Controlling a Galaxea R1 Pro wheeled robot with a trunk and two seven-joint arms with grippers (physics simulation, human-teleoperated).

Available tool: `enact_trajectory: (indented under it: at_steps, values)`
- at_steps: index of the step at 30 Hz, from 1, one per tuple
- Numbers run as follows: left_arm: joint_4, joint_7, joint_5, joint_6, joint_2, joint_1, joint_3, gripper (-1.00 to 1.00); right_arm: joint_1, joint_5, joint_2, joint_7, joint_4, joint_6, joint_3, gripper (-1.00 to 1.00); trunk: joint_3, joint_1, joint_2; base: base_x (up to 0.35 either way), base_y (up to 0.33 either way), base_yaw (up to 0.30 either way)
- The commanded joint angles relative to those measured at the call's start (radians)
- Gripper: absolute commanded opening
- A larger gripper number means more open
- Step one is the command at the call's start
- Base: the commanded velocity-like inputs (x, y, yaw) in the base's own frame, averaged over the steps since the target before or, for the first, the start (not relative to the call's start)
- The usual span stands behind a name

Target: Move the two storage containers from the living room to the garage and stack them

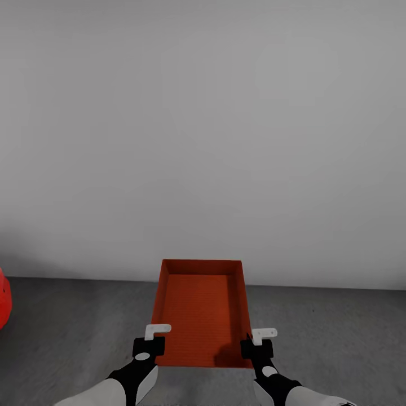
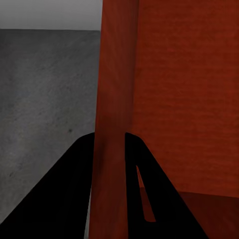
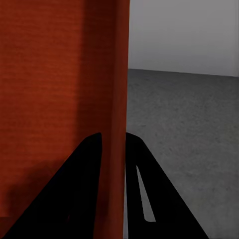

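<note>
Both my end effectors, left [image 1: 151, 345] and right [image 1: 255, 348], are clamped on the side walls of a red-orange open-top rectangular storage container [image 1: 201, 313], held above the dark grey concrete floor [image 1: 338, 327], near the plain grey wall [image 1: 203, 135].

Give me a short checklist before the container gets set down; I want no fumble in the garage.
1. Left gripper clamps the container wall: ok, the wall runs between its fingers in the left wrist view.
2. Right gripper clamps the opposite wall: ok.
3. Container level: ok, roughly.
4. Dark grey floor ahead free: ok as far as visible.
5. Second container's whereabouts: cannot tell.
6. Red object at the left edge well aside: ok.
</note>
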Motion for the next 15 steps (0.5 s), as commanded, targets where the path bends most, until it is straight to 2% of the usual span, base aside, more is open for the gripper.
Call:
enact_trajectory:
  at_steps: [1, 15]
  values:
    - [-0.011, 0.026, -0.009, -0.005, 0.000, -0.001, 0.059, -1.00, 0.000, 0.003, 0.005, 0.000, 0.001, 0.003, -0.018, -1.00, -0.003, 0.000, -0.001, 0.000, 0.000, 0.000]
    - [-0.011, 0.027, -0.010, -0.005, 0.000, -0.001, 0.059, -1.00, 0.000, 0.003, 0.005, 0.000, 0.001, 0.003, -0.018, -1.00, -0.026, 0.000, -0.001, 0.000, 0.000, 0.000]
